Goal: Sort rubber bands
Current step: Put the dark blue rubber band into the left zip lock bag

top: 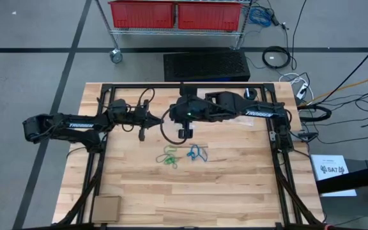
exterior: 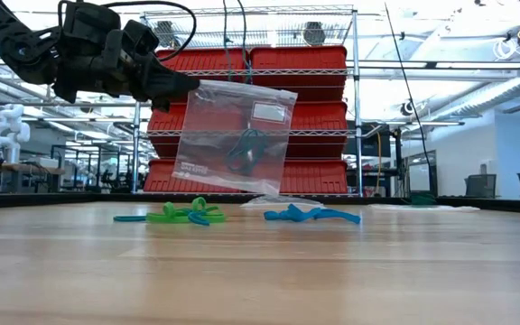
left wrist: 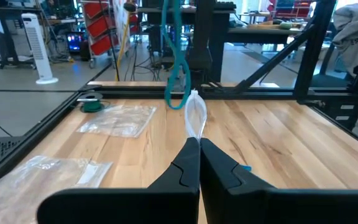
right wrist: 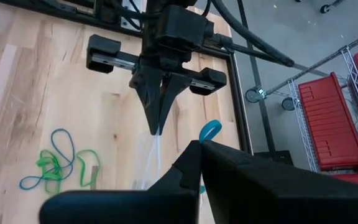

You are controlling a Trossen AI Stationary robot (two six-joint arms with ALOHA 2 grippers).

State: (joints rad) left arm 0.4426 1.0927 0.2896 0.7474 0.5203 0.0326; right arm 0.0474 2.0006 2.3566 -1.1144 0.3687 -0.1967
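Both tools are closed, right tool on the teal band, left tool (right wrist: pixel 157 121) on the clear bag (exterior: pixel 235 135) above the green bands (exterior: pixel 183 214); keep its mouth taut and level while loading

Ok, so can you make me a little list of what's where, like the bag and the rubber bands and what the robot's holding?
left tool: shut, pinching the edge of the clear bag
clear bag: hanging in the air above the table
right tool: shut, apparently on the teal band poking out at its tip
green bands: tangled heap lying on the table
blue bands: separate heap beside the green ones
sorting: green and blue bands not yet bagged
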